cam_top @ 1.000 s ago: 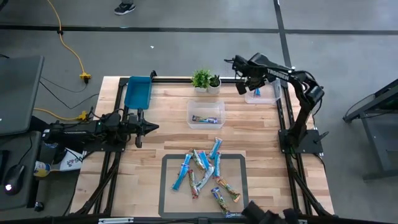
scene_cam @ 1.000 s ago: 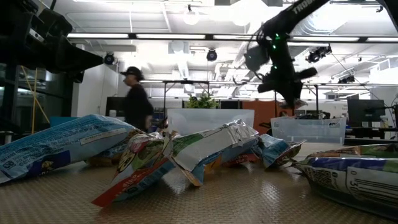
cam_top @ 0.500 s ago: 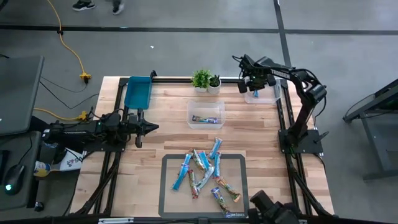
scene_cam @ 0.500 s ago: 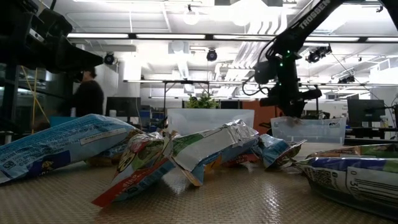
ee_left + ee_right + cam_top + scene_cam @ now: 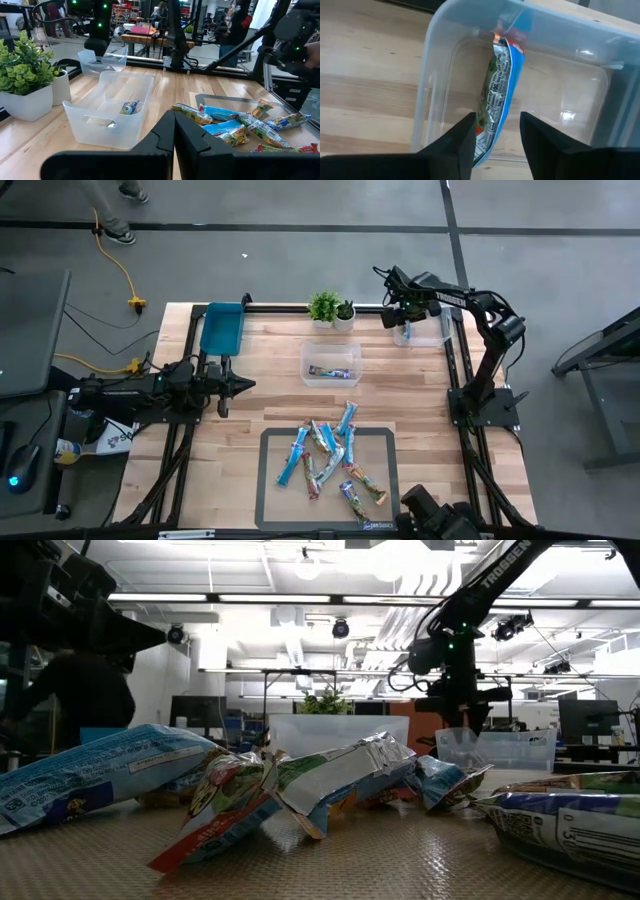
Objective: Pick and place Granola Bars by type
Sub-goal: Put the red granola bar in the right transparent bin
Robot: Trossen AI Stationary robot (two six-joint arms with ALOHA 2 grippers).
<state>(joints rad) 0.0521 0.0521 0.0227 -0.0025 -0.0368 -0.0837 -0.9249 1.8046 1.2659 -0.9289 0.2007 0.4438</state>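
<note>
Right wrist view shows you the right gripper (image 5: 496,132) fingers now parted, having just let a blue-wrapped granola bar (image 5: 499,90) drop into the clear bin (image 5: 427,85).

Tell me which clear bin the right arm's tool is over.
The clear bin at the table's far right corner, under the right tool; a blue-edged granola bar lies inside. The other clear bin sits mid-table, away from it.

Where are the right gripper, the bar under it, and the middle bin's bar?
right gripper (image 5: 495,135): right wrist view, gap between its open fingertips.
blue-wrapped bar (image 5: 500,85): right wrist view, wrapper's middle, inside the clear bin.
bar in middle bin (image 5: 330,370): high view, wrapper's centre.
</note>
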